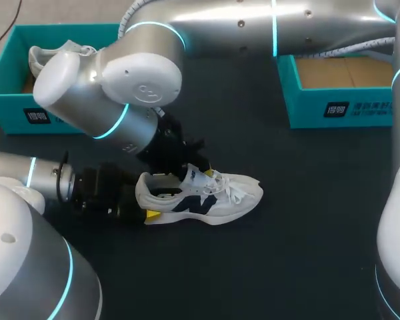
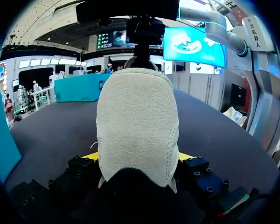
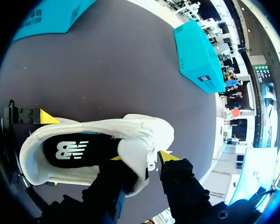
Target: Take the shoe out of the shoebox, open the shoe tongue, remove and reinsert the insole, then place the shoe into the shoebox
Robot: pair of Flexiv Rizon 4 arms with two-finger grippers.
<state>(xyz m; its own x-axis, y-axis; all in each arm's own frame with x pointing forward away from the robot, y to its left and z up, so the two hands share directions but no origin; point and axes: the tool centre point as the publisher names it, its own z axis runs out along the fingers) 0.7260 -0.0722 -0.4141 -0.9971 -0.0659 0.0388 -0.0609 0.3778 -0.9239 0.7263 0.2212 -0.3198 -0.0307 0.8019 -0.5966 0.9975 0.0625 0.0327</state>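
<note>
The shoe (image 1: 207, 197) stands upright on the table (image 1: 307, 233), out of the box, toe pointing away from your left arm. Your left pincer (image 2: 137, 156) clamps the heel (image 2: 137, 116) from both sides, a yellow tip showing at each flank, so the shoe looks well anchored. Your right pincer (image 3: 140, 157) pinches the tongue (image 3: 130, 150) between its two tips, just ahead of the dark insole (image 3: 79, 149), which sits flat in the shoe's mouth. You appear to be at the tongue-opening step, with the insole not yet out. To do it well, draw the tongue toward the toe and slightly away from the opening, in line with the laces; pulling sideways would likely twist the shoe in the heel grip. Hold the left grip firm and low so the heel does not lift or roll. Go gently: the tongue is soft and could slip from the tips if you tug. Open it wide enough that the insole's rear edge is fully exposed before you let go. The empty teal shoebox (image 1: 333, 110) stands well apart at the table's far right.
</note>
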